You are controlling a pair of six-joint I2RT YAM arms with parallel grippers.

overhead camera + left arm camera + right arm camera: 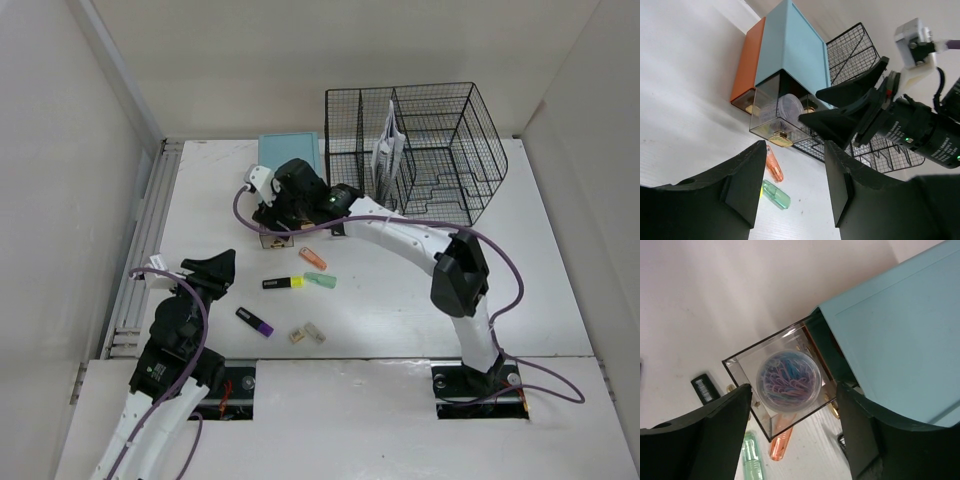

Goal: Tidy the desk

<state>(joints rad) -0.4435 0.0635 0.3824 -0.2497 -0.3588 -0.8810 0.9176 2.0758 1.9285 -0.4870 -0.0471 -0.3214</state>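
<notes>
Hovering released over the drawer's stowed paper-clip tub, right end effector; left end effector open, empty; highlighters litter the table.

We see left arm folded low by its base, left gripper part open, empty. Right arm reaches forward-left, right gripper pointing down, fingers spread wide, holding nothing.

The desk lies flat and white, a grey rail along its left edge.
</notes>
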